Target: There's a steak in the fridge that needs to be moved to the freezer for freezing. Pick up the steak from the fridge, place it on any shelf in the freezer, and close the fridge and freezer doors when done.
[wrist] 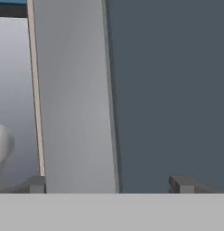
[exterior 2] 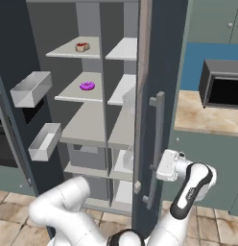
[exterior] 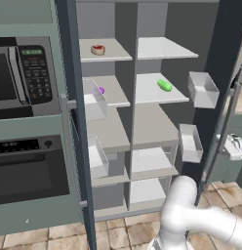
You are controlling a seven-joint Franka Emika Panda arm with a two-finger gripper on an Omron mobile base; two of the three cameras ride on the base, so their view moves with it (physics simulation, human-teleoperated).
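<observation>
The steak (exterior: 97,49) (exterior 2: 83,46), red with a tan rim, lies on the top shelf (exterior: 113,52) of the freezer, the left half of the slate-blue unit. Both doors stand open: the freezer door (exterior: 75,122) at the left, the fridge door (exterior 2: 161,72) swung out on the right. My gripper (wrist: 109,185) (exterior 2: 158,166) is at the outer face of the fridge door, open. The door's grey bar handle (wrist: 75,94) (exterior 2: 157,144) stands between the fingertips (wrist: 184,184), closer to the left one.
A purple item (exterior: 100,90) (exterior 2: 87,86) lies on the second freezer shelf. A green vegetable (exterior: 164,85) is on a fridge shelf. Clear bins (exterior: 203,89) hang inside the fridge door. A microwave (exterior: 25,78) and an oven (exterior: 30,171) stand to the left.
</observation>
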